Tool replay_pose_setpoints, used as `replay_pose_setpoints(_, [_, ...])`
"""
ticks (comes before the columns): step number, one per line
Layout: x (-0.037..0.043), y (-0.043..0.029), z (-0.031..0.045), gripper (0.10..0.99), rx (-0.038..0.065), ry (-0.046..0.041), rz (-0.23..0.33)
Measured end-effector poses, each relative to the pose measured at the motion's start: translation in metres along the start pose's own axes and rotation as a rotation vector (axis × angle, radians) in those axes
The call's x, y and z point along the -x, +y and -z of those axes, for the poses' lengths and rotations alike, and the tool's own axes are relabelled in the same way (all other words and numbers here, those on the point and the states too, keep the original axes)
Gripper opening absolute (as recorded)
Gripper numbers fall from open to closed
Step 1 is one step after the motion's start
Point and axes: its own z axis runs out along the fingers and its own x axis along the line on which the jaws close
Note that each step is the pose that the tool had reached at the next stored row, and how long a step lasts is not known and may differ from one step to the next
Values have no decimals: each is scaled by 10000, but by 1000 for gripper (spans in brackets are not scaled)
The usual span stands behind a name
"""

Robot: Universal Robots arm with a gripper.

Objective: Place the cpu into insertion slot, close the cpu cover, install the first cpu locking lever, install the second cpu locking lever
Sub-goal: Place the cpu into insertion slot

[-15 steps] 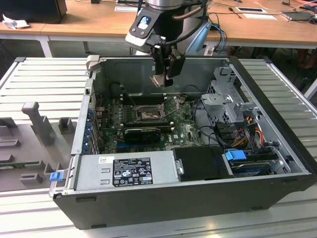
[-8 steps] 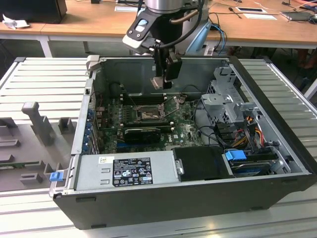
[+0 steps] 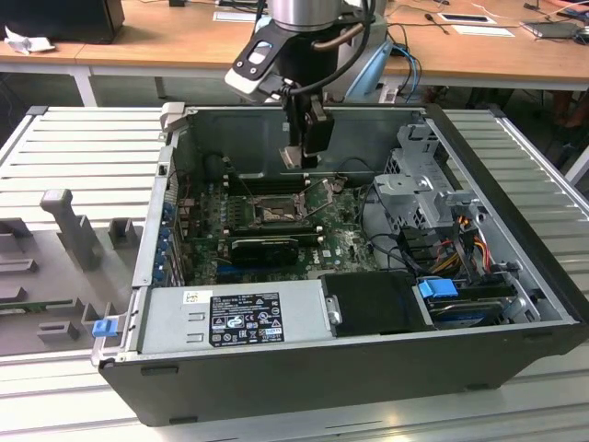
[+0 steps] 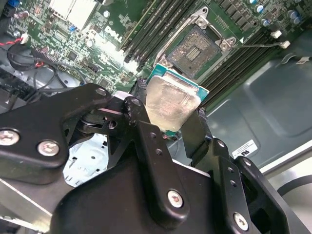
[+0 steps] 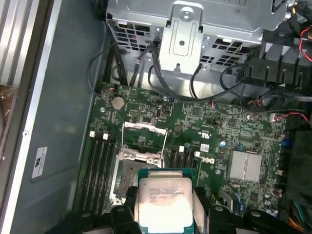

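- The gripper (image 3: 296,158) hangs on the arm inside the open case (image 3: 515,276), above the board (image 3: 345,241).
- The jaws stand wide, clamped on the cpu (image 3: 292,157).
- In both wrist views the two black fingers (image 4: 146,127) press against opposite edges of the cpu (image 4: 168,97), and its pale metal top faces the cameras.
- In the first wrist view the cpu (image 5: 163,201) sits between the fingers (image 5: 201,207), with its green rim showing around the metal top.
- The cpu is off the board and touches only the fingers. It is near the slot (image 4: 197,51) but not in it.
- In the exterior view the slot (image 3: 276,215) lies below the gripper, in the middle of the board.
- The slot's contact field is exposed in the second wrist view.
- The cover (image 5: 145,136) is swung open in the first wrist view. It lies on the side of the slot (image 5: 127,178) toward the drive cage (image 5: 195,24).
- Memory slots (image 5: 97,165) run along both sides of the slot.
- The power supply (image 3: 235,318) fills the case's near edge in the exterior view.
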Motion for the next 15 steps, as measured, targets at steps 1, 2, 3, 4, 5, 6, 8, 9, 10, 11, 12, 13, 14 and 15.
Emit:
replay_pose_setpoints(1, [0, -1, -6, 529, -1, -5, -78])
replay_pose_setpoints(2, [0, -1, -10, 529, -1, -11, -137])
replay_pose_setpoints(3, [0, -1, -12, 529, -1, -15, -179])
replay_pose_setpoints(4, [0, -1, -15, 529, 0, -20, -236])
replay_pose_setpoints(5, [0, -2, -17, 529, 0, -22, -274])
replay_pose_setpoints(6, [0, -2, -18, 529, 0, -25, -303])
replay_pose_setpoints(8, [0, -2, -22, 529, 0, -28, -349])
replay_pose_setpoints(9, [0, -2, -24, 529, 0, -30, -372])
replay_pose_setpoints(10, [1, -2, -26, 529, 0, -32, -390])
replay_pose_setpoints(11, [0, -3, -28, 529, -1, -34, -412])
replay_pose_setpoints(12, [0, -3, -30, 529, -1, -35, -426])
replay_pose_setpoints(13, [1, -3, -33, 529, 0, -36, -441])
replay_pose_setpoints(14, [1, -3, -35, 529, -1, -38, -460])
replay_pose_setpoints(15, [1, -3, -36, 529, 0, -39, -473])
